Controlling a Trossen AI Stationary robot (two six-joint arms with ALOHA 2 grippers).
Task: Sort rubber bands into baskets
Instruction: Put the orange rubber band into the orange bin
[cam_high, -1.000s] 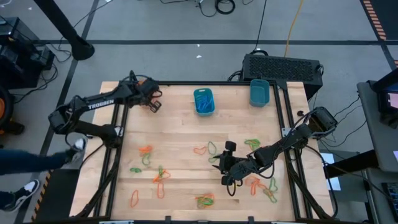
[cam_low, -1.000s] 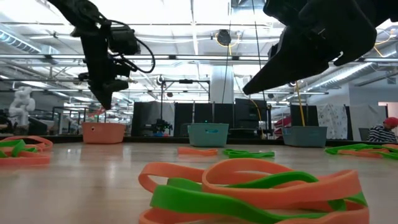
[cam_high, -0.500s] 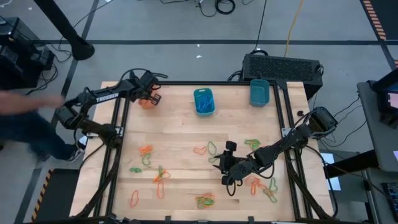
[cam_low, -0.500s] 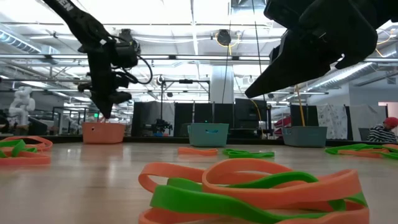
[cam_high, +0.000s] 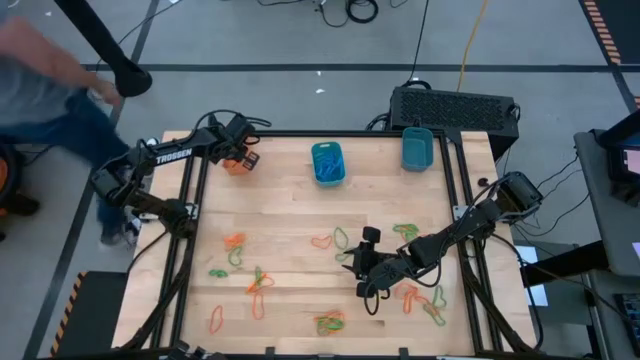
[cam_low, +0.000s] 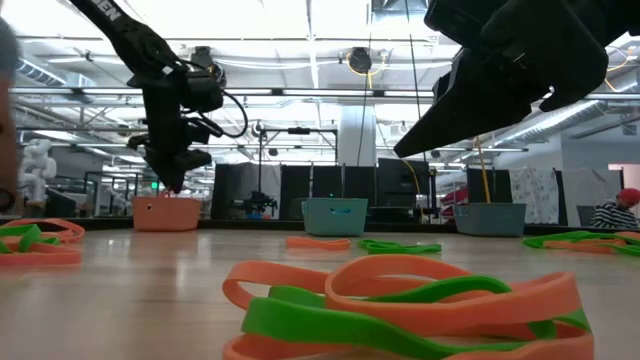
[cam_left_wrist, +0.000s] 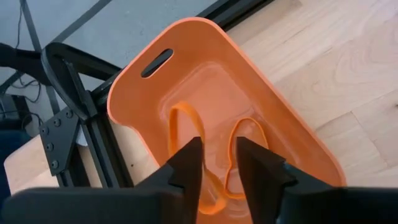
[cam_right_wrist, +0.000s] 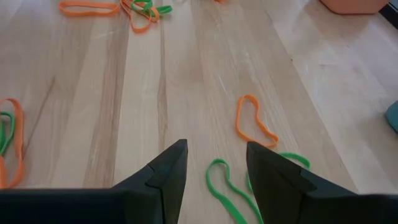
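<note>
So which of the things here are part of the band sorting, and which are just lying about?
Part of the job:
- orange basket, under the left gripper, orange rubber bands inside
- two teal baskets
- loose rubber bands on the table
- right gripper, fingers open, above the bands

Just lying about:
- black box behind the table
- floor cables
- person passing by

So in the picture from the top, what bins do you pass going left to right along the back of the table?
Orange basket under the left end effector → teal basket with blue rubber bands → second teal basket.
</note>
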